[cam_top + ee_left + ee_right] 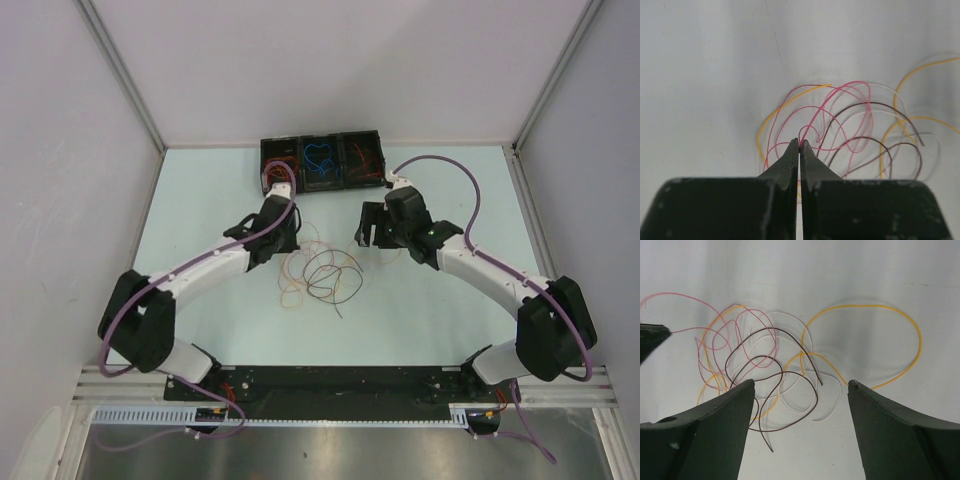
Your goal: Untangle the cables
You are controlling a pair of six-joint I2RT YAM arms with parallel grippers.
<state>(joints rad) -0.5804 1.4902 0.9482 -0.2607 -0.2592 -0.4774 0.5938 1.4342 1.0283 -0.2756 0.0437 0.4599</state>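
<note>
1. The left gripper (799, 146) is clenched on the pink cable (856, 82), pinched at its very tips; I judge a slow, low pull leftward best, so loops slip rather than knot
2. The right gripper (801, 383) hangs released over the tangle; pinning the dark brown cable (790, 337) would probably anchor the rest
3. The cables (322, 272) lie mid-desk (200, 200): thin, limp, smooth curls, with the orange-yellow cable (865, 305) looping widest

Cables (771, 329): thin, smooth plastic insulation, slight sheen. Tabletop (850, 270) beneath cables: pale, matt, smooth. Right fingers (715, 435): black plastic, matt, faintly grainy. Tray (272, 150) beyond cables: black plastic.
</note>
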